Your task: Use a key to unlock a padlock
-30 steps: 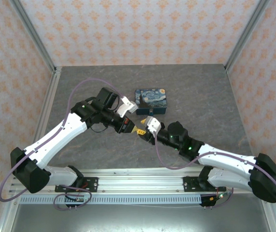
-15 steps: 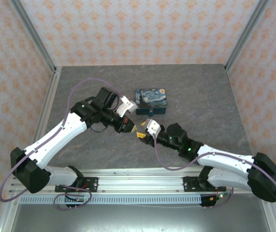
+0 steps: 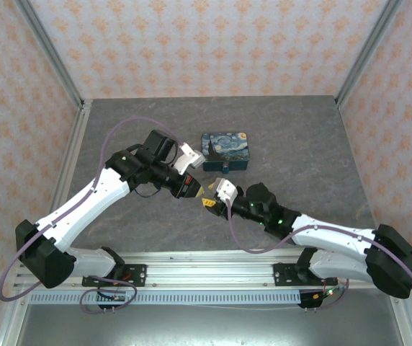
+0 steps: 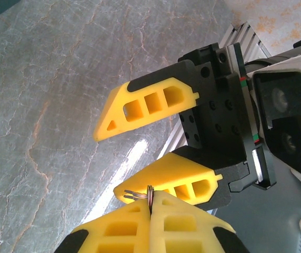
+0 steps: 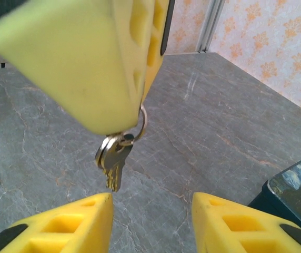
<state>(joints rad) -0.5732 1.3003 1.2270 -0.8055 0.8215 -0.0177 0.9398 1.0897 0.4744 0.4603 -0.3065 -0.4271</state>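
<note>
Yellow foam-like pads (image 5: 61, 226), ribbed with cut-outs, stand nearest at the bottom of the right wrist view. Your right pincer (image 5: 150, 203) is spread and grips nothing, one pad at each side of the gap below the keys.

Just beyond, at frame centre, the keys (image 5: 112, 158) hang free from a thin wire ring (image 5: 141, 120). The left pincer (image 5: 124, 113) pinches that ring between pads pressed together.

Finding: the keys are bright flat steel, judged small, light, stiff and smooth, and liable to swing and twist on the ring. Take hold across the flat bow and leave the toothed blade clear; the soft pads should bite well.

Behind lies the grey marbled tabletop (image 5: 219, 116), matt with a faint sheen. At lower right shows a corner of the blue painted box (image 5: 298, 184), hard-edged. Farthest are the orange-patterned wall panels (image 5: 256, 26).

The padlock can be made out in the top external view, hanging at the front of the blue box.
</note>
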